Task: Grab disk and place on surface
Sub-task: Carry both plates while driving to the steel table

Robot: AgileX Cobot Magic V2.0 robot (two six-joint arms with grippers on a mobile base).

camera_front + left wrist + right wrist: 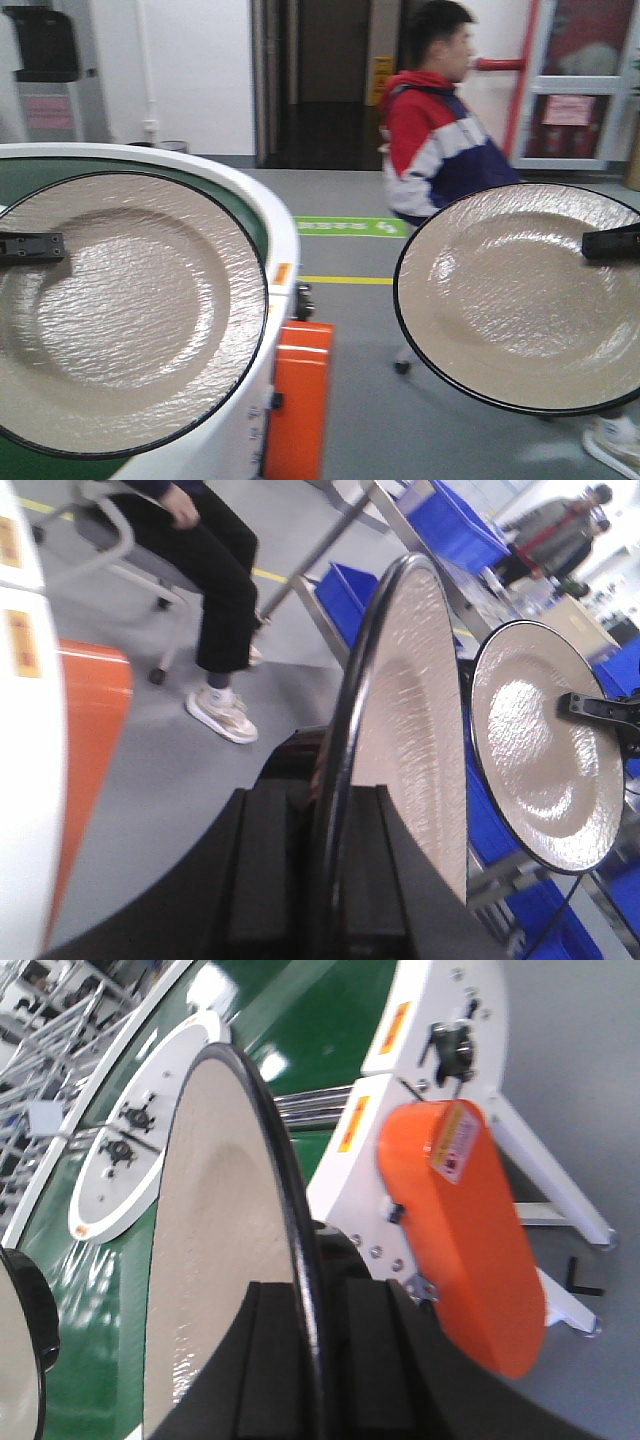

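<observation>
Two disks are in the air, each a beige textured plate with a black rim. The left disk stands nearly upright in front of the conveyor, and my left gripper is shut on its left rim. In the left wrist view this disk shows edge-on between the pads of the left gripper. The right disk hangs over the floor with my right gripper shut on its right rim. The right wrist view shows that disk clamped in the right gripper. The surface is out of view.
A green conveyor belt with a white rim curves behind the left disk, with an orange cover at its side. A person sits on a chair behind, and blue bins stand nearby.
</observation>
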